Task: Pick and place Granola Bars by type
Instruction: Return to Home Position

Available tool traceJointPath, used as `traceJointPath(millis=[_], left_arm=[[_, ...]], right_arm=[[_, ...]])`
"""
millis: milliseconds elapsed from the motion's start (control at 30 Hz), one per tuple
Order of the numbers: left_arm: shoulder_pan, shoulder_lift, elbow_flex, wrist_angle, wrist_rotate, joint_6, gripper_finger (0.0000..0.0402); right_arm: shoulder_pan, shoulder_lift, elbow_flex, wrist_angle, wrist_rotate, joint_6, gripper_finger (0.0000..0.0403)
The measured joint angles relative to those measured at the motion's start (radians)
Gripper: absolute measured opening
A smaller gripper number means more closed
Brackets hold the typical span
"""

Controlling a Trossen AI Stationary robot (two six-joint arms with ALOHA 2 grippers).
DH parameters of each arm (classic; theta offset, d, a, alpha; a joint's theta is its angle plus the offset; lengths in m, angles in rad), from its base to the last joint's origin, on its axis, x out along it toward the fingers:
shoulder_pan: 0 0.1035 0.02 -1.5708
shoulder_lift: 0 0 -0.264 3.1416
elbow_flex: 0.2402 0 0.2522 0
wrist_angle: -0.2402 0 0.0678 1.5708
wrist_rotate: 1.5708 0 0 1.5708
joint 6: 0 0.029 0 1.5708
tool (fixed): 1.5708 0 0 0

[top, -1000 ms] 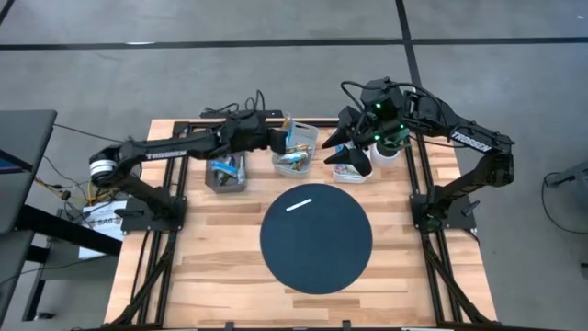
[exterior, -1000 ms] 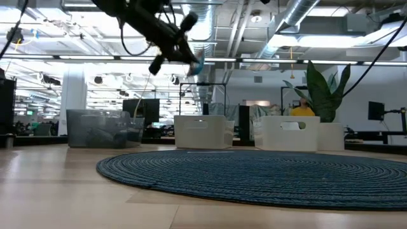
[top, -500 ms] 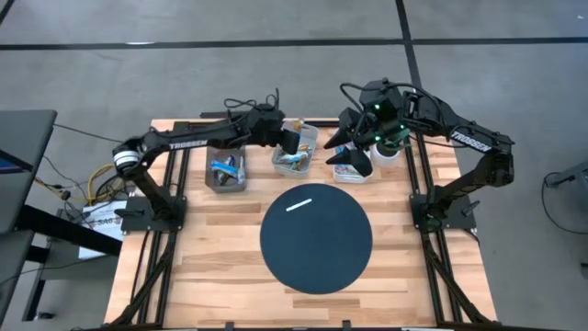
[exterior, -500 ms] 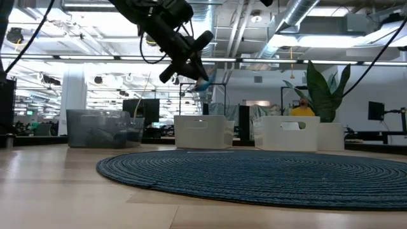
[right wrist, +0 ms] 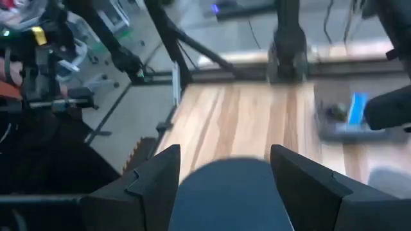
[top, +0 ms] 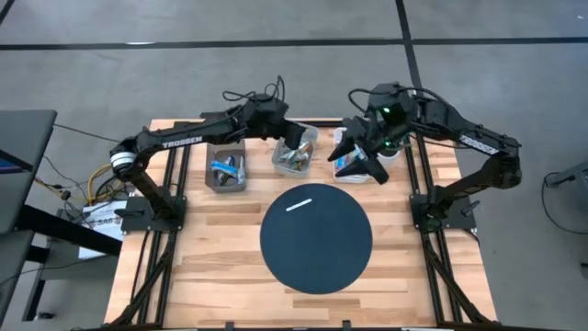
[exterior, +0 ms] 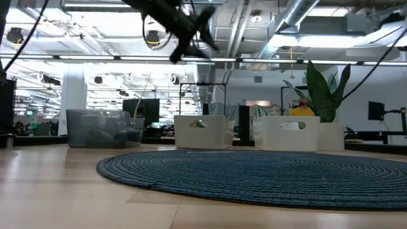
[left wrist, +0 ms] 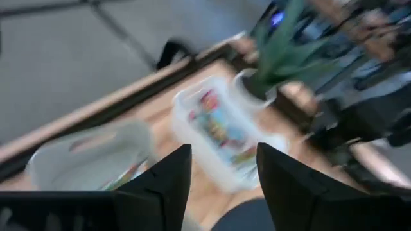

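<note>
Your left gripper (top: pixel 296 139) over the middle bin (top: pixel 279 166) at the far edge of the tabletop (top: pixel 213 234), your right gripper (top: pixel 356 156) nearby, both jaws apart, empty.

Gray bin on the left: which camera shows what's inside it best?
The high view: looking straight down into the gray bin, it shows blue-wrapped bars inside. The low view shows only its translucent side, contents unclear. The right wrist view catches it blurred, with one blue bar. The left wrist view faces away from it.
</note>
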Motion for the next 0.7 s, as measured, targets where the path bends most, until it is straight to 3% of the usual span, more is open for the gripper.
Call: traceJointPath(millis=[167,433,700], left_arm=[[-0.044,-0.103,0.011,0.057,-0.044,0.014,0.0169],[-0.124,-0.283,0.011,0.069,-0.182,0.060,0.0169],[-0.177,-0.402,0.011,0.023,-0.254,0.056,0.0169]], right_arm=[[0.042,-0.156,-0.217,0.220,0.085,0.066,0.0232],[0.133,-0.463,-0.736,0.871,0.329,0.346,0.0232],[0.242,-0.694,-0.995,1.005,0.609,0.423,0.0232]])
